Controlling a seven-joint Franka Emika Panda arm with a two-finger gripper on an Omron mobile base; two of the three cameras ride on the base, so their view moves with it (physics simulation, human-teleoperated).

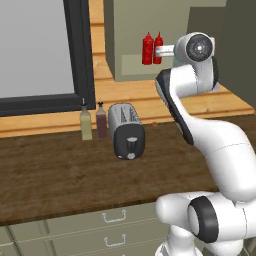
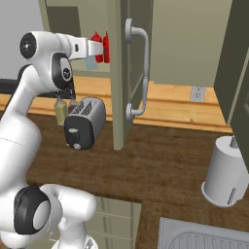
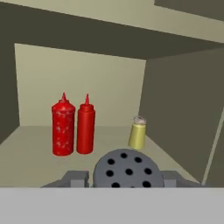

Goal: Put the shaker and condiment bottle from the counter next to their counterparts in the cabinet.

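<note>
My gripper (image 3: 127, 176) is shut on the pale blue-grey shaker, whose grey holed cap (image 3: 127, 168) sits between the fingertips in the hand view. Seen from the right base view, the shaker (image 2: 91, 62) hangs under the hand at the open front of the olive-khaki cabinet (image 2: 78, 17). On the cabinet shelf (image 3: 30, 151) the stout red condiment bottle (image 3: 63, 127) (image 1: 147, 49) stands touching or nearly touching the tall slim red bottle (image 3: 85, 127) (image 1: 158, 48). The yellowish-green shaker (image 3: 137, 133) stands to their right, just beyond the held shaker.
A silver toaster (image 1: 127, 131) lies on the dark wood counter (image 1: 55, 175), beside an olive bottle (image 1: 86, 124) and a dark brown bottle (image 1: 101, 121). The open cabinet door (image 2: 118, 73) with its metal handle stands right of the arm. A white paper towel roll and a sink (image 2: 204, 237) are at the right.
</note>
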